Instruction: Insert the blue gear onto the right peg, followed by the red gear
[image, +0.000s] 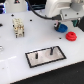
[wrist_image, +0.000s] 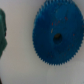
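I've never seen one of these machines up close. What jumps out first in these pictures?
The bright colours: a blue gear fills the wrist view, toothed with a dark centre hole, and in the exterior view it sits just under the robot's claw. Right beside it on the white table lies a smaller red gear. Nearer the camera is a grey, black-rimmed plate with a thin dark right peg standing up from it.

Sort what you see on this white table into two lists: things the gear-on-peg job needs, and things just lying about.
Needed for the job:
blue gear
red gear
right peg on the grey plate
gripper, above the blue gear

Just lying about:
beige block-like object
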